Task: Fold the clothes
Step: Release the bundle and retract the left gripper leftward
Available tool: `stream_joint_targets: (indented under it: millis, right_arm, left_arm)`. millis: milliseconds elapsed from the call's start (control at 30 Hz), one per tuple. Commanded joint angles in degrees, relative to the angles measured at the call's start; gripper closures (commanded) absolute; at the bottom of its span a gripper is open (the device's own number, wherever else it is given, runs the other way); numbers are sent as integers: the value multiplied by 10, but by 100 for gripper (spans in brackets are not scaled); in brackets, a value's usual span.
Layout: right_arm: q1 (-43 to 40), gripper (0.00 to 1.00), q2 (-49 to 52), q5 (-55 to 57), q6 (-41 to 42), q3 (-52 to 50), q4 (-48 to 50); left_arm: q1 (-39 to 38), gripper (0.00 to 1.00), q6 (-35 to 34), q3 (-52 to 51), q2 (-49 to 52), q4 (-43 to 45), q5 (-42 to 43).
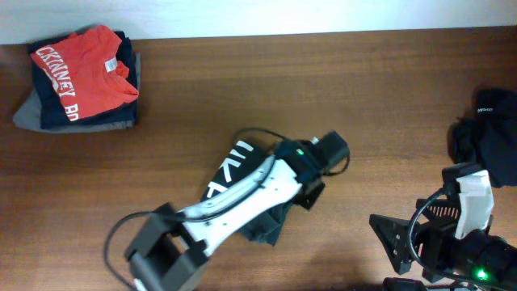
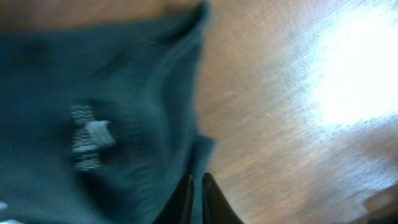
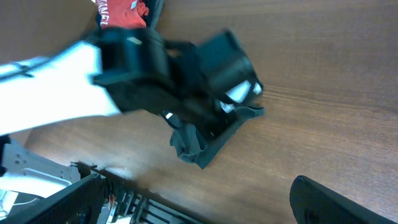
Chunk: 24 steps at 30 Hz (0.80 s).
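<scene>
One dark grey-green T-shirt [image 1: 229, 171] lies crumpled near the middle of the table [image 1: 323, 73], a little toward its near edge, with bold white lettering [image 1: 239, 153] showing on its upper left part. The rest of it is bunched under the left arm [image 1: 234, 206], which crosses it on a diagonal from the lower left. In the left wrist view the cloth fills the left half of the picture and carries a small, blurred white mark [image 2: 90, 140]; bare wood lies to its right.

The left pincer [image 2: 196, 186] sits right at the cloth's lower edge, its fingers pressed almost together with only a thin slit between them. Whether any fabric is caught in that slit cannot be told. From the right wrist view this pincer is low over the rumpled shirt, which spreads out beneath it on the wood.

A second heap of black clothes [image 1: 494, 137] with a small white tag [image 1: 483, 109] sits at the table's right edge. The right pincer [image 1: 396, 255] hangs over the near right corner, spread wide and holding nothing, well apart from both garments.

At the far left corner stands a folded stack [image 1: 48, 113] of dark and grey pieces topped by a red shirt [image 1: 85, 69] with white lettering
</scene>
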Motion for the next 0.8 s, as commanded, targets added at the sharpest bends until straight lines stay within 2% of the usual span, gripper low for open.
stream_joint_targets:
  millis: [0,33,267,300,433,600,767]
  right_arm:
    - [3,1,1,5,-1,6,-3]
    - [3,1,1,5,-1,6,-3]
    - [3,1,1,5,-1,6,-3]
    - [3,1,1,5,-1,6,-3]
    - [3,1,1,5,-1,6,-3]
    - [3,1,1,5,-1,6,-3]
    - [3,1,1,5,-1,6,-3]
  left_arm:
    - [38,82,1,17,-49,-8,-76]
    - [51,77,2,17,-52,-11,-85]
    - [171,7,4,17,-46,-46,-96]
    - [190,2,11,16,-46,-47,-89]
    - [275,1,87,16,-46,-43,22]
    - [365,1,223,16,-45,-36,183]
    - [432,1,248,9,-44,-39,258]
